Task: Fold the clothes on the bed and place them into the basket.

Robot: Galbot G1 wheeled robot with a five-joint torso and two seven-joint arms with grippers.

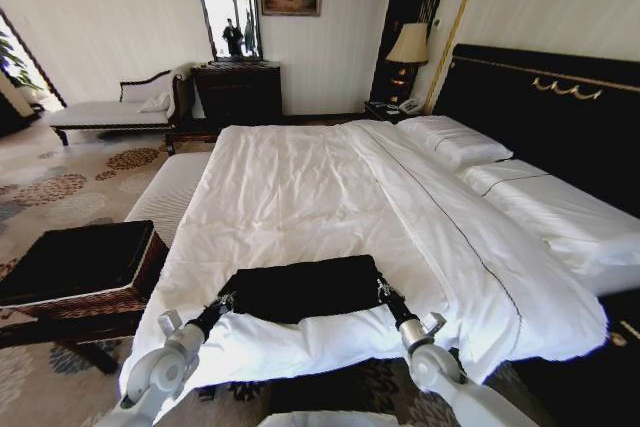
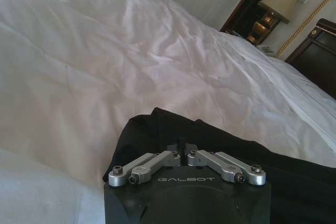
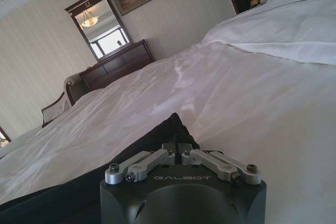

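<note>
Right now I see the bed [image 1: 330, 187] spread white, with the black top [image 1: 300, 288] lying flat by its near side, long axis along the bed. Its lettering is hidden from me. The basket [image 1: 82, 277] stands off the bed's left side. My left gripper [image 1: 226, 302] and right gripper [image 1: 381, 290] pinch the top's two ends, jaws clenched on fabric.

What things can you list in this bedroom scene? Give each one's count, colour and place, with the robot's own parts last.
Top: one, black, near edge of bed.
Bed: one, white sheets, black headboard, centre.
Pillows: two, white, by headboard.
Basket: one, brown wicker, black lining, left of bed.
Chaise: one, pale, far left.
Dresser: one, dark, far wall, mirror above.
Lamp: one, cream shade, bedside.
Left claw: shut on top's left end.
Right claw: shut on top's right end.
</note>
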